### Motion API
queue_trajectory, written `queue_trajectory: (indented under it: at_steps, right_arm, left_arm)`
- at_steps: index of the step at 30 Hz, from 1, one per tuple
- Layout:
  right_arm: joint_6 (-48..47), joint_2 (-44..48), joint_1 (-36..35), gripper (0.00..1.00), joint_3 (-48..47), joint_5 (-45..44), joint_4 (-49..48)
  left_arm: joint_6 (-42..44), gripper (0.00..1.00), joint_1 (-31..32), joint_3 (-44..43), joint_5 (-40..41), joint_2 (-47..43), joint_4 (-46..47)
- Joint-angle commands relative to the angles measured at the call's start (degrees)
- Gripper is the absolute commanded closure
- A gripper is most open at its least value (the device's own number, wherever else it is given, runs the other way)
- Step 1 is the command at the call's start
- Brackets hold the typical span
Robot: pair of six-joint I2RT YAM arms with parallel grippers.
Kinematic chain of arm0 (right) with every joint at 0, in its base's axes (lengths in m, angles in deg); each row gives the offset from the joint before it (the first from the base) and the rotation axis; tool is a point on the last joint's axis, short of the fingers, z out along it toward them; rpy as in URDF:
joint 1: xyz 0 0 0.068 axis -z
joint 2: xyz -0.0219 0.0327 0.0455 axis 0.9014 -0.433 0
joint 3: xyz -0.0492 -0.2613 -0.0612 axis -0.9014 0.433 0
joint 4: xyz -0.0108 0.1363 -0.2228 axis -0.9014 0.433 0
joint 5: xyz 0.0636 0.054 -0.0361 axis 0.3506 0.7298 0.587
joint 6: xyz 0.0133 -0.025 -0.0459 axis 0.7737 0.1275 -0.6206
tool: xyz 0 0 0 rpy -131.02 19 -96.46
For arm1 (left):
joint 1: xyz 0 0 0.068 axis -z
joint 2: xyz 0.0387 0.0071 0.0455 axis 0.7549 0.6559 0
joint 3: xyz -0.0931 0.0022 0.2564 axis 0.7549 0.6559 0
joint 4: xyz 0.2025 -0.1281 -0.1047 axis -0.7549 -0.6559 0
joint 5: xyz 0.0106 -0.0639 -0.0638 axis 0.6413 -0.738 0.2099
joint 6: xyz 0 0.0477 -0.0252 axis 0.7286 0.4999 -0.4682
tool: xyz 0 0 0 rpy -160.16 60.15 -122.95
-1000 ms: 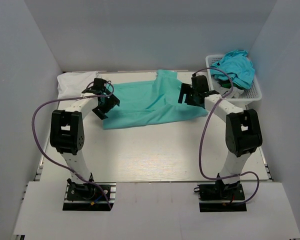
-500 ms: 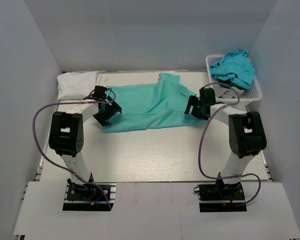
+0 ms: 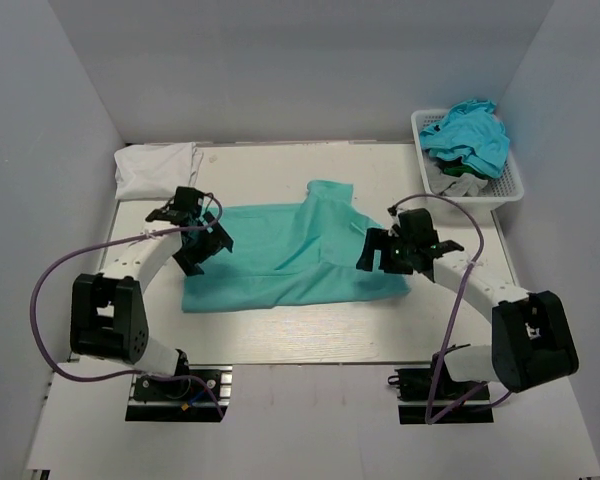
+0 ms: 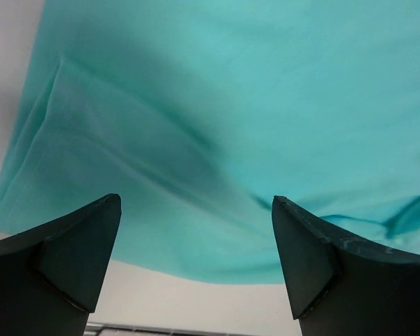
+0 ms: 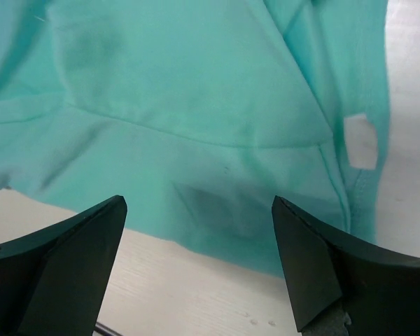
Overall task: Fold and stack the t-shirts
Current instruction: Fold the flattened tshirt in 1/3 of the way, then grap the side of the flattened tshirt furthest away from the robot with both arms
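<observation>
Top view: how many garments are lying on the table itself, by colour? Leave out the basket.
Mint-green t-shirt: 1
White t-shirt: 1
Total: 2
Turquoise heap in the basket: not counted.

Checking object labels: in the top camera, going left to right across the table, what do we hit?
white t-shirt → left gripper, jaws open → mint-green t-shirt → right gripper, jaws open → white mesh basket holding turquoise t-shirts
</observation>
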State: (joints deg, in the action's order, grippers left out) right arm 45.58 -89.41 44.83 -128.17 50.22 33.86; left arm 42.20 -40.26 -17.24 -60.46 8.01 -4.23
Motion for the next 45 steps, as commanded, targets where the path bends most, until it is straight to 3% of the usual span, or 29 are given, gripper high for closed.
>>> queue_trajectory:
  at_steps: [1, 5, 8, 10, 11, 12, 13, 14, 18, 23, 31, 36, 40, 44, 45]
  right_arm:
    - [-5.0, 1.6, -0.1, 0.10, -11.0, -2.2, 1.5]
    - [-5.2, -6.8, 0.4, 0.10, -22.5, -7.6, 2.2]
    - [-5.7, -17.9, 0.3, 0.10, -38.5, -13.1, 6.3]
    - [-5.7, -27.4, 0.3, 0.10, -44.1, -15.3, 9.8]
    - [-5.5, -29.7, 0.3, 0.10, -52.1, -17.0, 10.4]
    - [-5.3, -36.4, 0.5, 0.10, -57.4, -17.7, 13.0]
    - [-5.0, -38.8, 0.4, 0.10, -57.5, -17.9, 13.6]
    - [-5.2, -41.0, 0.4, 0.10, -65.4, -18.5, 15.0]
    - [-7.1, -53.5, 0.1, 0.10, -79.3, -19.3, 17.4]
    - [-8.9, -60.8, 0.3, 0.13, -82.7, -22.3, 11.0]
    - [-12.8, -62.5, -0.3, 0.27, -78.9, -22.1, 9.4]
    - [-18.3, -64.8, -1.0, 0.27, -78.9, -21.4, 9.1]
    - [-19.8, -66.5, -1.5, 0.47, -79.5, -19.2, 10.6]
    - [-20.2, -66.8, -1.7, 0.54, -78.6, -18.2, 11.0]
    - [-20.2, -67.0, -1.5, 0.56, -78.6, -18.1, 11.0]
  left_arm:
    - [1.9, 0.01, -0.4, -7.3, 3.7, 0.5, -0.9]
    - [-0.2, 0.01, -1.8, -17.2, 10.4, 6.3, -4.1]
    - [-0.9, 0.01, -3.3, -23.9, 13.0, 11.9, -5.3]
    - [-0.9, 0.01, -4.1, -27.9, 14.5, 15.0, -5.3]
    - [-0.9, 0.01, -4.6, -29.6, 14.5, 16.6, -5.3]
    - [-0.9, 0.01, -5.1, -32.9, 14.5, 20.2, -6.2]
    - [-0.9, 0.01, -6.0, -34.5, 15.8, 21.9, -6.2]
    - [-0.9, 0.01, -6.0, -35.8, 16.6, 23.5, -6.2]
    - [1.0, 0.01, -7.8, -42.1, 20.0, 30.9, -6.8]
    - [2.1, 0.02, -8.8, -45.8, 19.4, 36.1, -2.9]
    - [2.6, 0.10, -9.4, -47.1, 16.6, 43.2, 0.2]
    - [3.8, 0.14, -9.4, -47.1, 14.8, 45.5, 1.6]
    - [3.8, 0.22, -9.4, -45.2, 14.8, 45.5, 2.1]
    - [4.8, 0.32, -9.4, -44.1, 13.6, 45.5, 3.2]
    - [4.8, 0.39, -9.4, -44.1, 13.6, 45.5, 3.8]
